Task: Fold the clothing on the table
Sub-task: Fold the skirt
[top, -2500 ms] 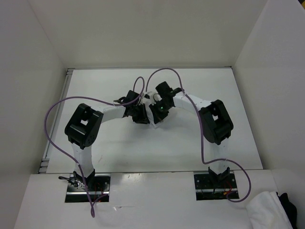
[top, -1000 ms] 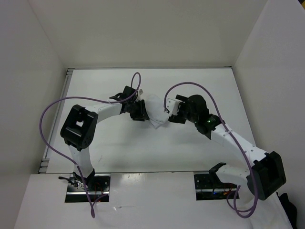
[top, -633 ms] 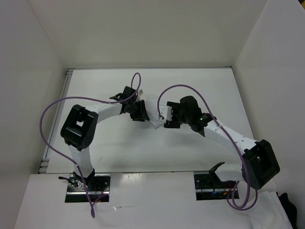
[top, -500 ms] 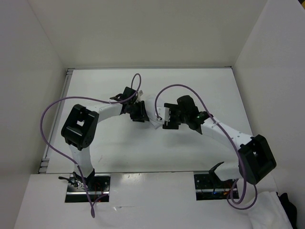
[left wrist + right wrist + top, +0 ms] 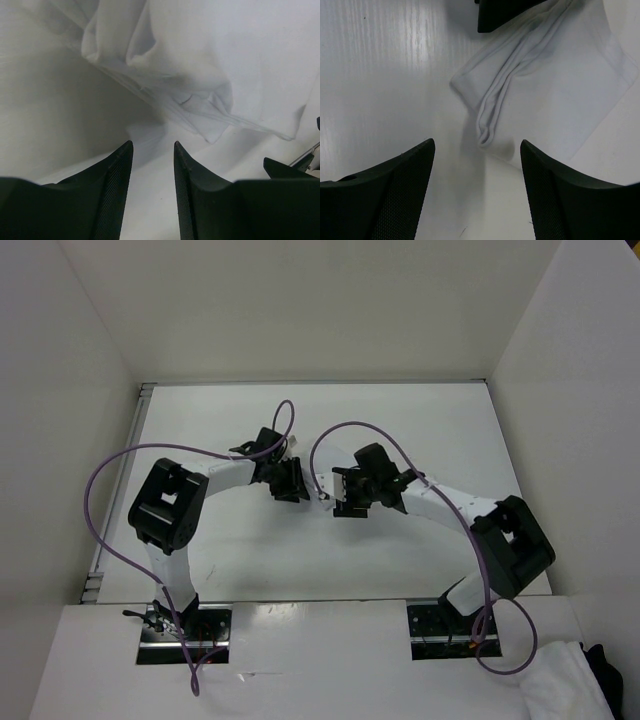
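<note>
Back wall [image 5: 300, 310]: plain white, unmarked | left wall [image 5: 60, 440], right wall [image 5: 585, 440]: white, angled inward | near ledge [image 5: 320, 675]: white, glossy far edge | light: even, shadows soft

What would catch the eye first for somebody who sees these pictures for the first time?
Two white-and-black robot arms meet over the middle of the large matte white table, with long purple cables looping above them. Between the left gripper and the right gripper, both open and holding nothing, lies the small thin white garment, rumpled into soft folds.
</note>
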You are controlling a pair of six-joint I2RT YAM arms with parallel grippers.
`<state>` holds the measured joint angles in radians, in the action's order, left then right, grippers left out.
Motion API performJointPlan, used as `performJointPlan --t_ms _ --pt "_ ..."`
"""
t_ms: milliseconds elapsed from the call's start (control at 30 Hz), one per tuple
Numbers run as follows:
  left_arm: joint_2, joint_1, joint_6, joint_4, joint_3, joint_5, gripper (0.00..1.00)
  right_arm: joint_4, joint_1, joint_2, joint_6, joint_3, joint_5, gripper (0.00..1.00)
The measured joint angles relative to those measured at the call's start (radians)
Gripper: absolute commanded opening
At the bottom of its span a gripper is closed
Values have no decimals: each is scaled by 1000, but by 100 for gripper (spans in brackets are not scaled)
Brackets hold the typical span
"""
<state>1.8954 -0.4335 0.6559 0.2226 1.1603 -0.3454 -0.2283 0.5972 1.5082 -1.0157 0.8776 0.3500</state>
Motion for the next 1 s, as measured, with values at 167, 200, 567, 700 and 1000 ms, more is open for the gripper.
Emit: performJointPlan --t_ms 167,200,567,700,1000 --pt "0 3 2 0 -11 -1 46 27 3 35 4 6 -26 68" --pt "0 4 2 -2 -11 -1 46 36 4 38 5 6 -31 68" --pt "0 4 2 -6 -11 -1 46 157 29 93 29 7 -114 57" --pt "0 4 2 -6 -11 -1 46 159 33 143 36 15 -135 57" --pt "0 4 2 -6 -11 -1 46 156 34 148 56 33 -154 18"
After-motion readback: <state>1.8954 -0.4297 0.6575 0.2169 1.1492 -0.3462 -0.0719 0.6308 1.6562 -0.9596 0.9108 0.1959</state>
